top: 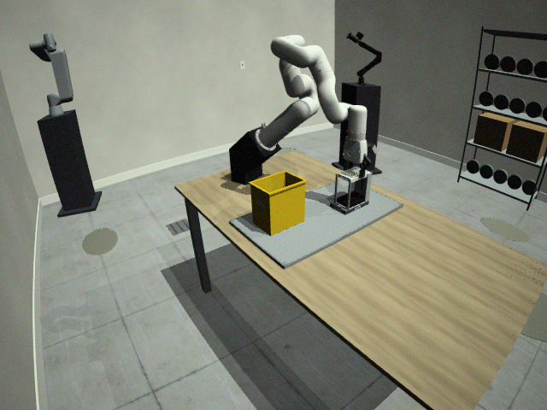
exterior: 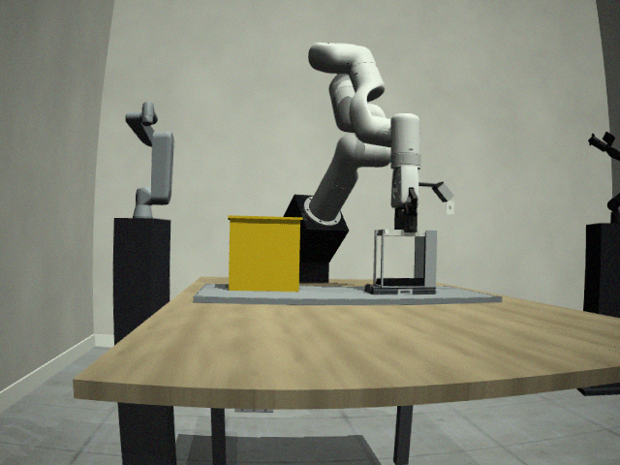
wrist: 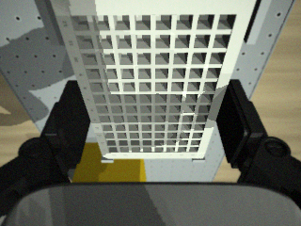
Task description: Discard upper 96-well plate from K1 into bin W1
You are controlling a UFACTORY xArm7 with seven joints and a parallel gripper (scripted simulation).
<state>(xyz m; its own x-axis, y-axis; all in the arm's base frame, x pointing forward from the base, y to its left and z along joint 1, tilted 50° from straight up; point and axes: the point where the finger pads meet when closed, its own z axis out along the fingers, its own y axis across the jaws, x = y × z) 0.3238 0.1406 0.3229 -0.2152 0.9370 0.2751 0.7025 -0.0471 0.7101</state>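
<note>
The stack rack K1 (top: 350, 191) stands on the grey mat (top: 318, 220), right of the yellow bin W1 (top: 278, 201). My gripper (top: 360, 169) is at the rack's top, shut on the upper 96-well plate (top: 352, 173). In the wrist view the white grid plate (wrist: 150, 85) sits between the two black fingers of the gripper (wrist: 152, 122), which press on its long sides. The lower plate (exterior: 400, 282) lies dark at the rack's base. In the exterior view the gripper (exterior: 406, 225) holds the upper plate (exterior: 400, 232) level with the rack's top (exterior: 403, 260). The bin (exterior: 263, 252) stands upright.
The arm's black base (top: 247, 159) stands behind the bin at the table's far edge. A patch of the bin's yellow (wrist: 110, 169) shows under the plate in the wrist view. Two pedestals with other robot arms and a shelf stand off the table.
</note>
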